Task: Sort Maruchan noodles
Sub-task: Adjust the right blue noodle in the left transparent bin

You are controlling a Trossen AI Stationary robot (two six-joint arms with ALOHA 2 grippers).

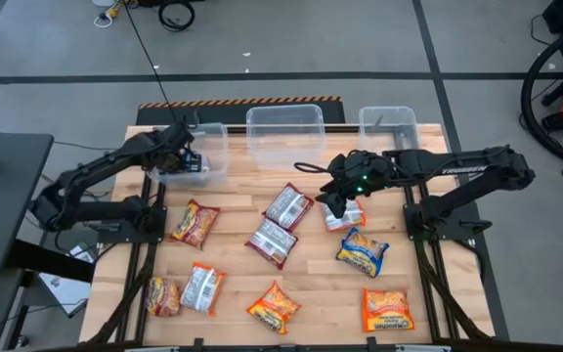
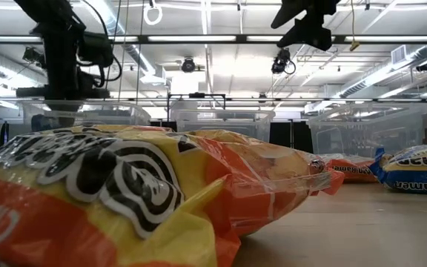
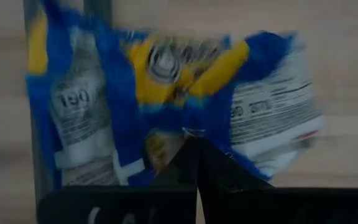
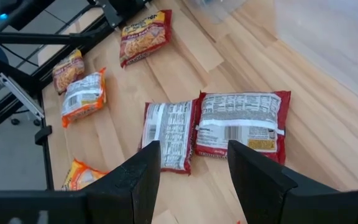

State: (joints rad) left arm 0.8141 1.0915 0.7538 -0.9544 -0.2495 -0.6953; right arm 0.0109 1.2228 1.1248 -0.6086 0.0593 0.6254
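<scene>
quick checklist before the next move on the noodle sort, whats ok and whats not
1. Left gripper shut on the blue-yellow packet: ok, fingers pinch its lower edge.
2. Left gripper over the left tub: ok, it hangs at that tub in the high view.
3. Right gripper open for a pick: ok, fingers stand apart and hold nothing.
4. Right gripper's target: cannot tell; two dark red packets lie side by side ahead of it.
5. Middle tub and right tub contents: both look empty.
6. Packets still loose on the table: not ok, several remain unsorted.
</scene>
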